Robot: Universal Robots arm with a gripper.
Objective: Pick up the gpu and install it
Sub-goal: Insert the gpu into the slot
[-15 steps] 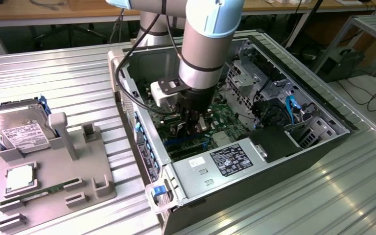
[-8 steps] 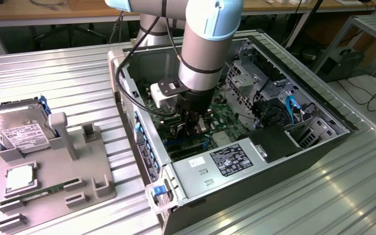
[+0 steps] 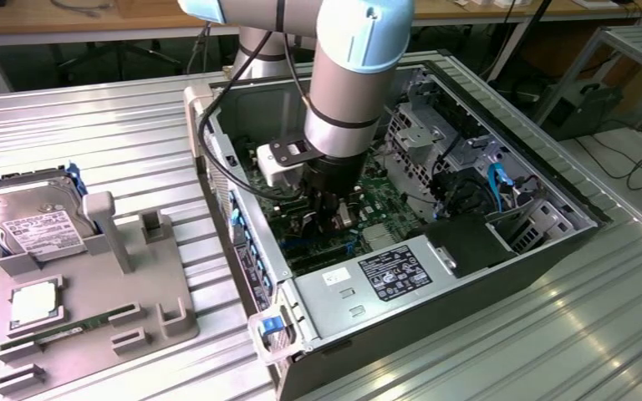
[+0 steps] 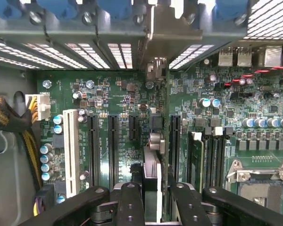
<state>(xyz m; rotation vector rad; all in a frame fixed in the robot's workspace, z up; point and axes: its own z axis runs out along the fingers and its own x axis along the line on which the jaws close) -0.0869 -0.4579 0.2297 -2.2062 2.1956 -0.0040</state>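
Observation:
My gripper [image 4: 153, 205] is down inside the open computer case [image 3: 544, 251], shut on the gpu [image 4: 154, 155]. In the wrist view the card stands on edge between my two fingers [image 4: 131, 202] and runs over the green motherboard [image 4: 108, 94] among the black expansion slots [image 4: 112, 146]. Its pale metal end bracket [image 4: 156, 33] lies against the case's rear slot openings. How deep the card sits in a slot is hidden beneath it. In the exterior view the gripper [image 3: 333, 213] reaches straight down to the motherboard with the gpu [image 3: 343, 219] just under it.
A grey fixture [image 3: 98, 309] at the exterior view's left holds a silver hard drive [image 3: 37, 225], a processor [image 3: 33, 302] and a green memory stick [image 3: 64, 332]. Inside the case are a power supply [image 3: 394, 271], a drive cage [image 3: 444, 142], blue cables [image 3: 497, 184] and a braided cable bundle [image 4: 9, 117].

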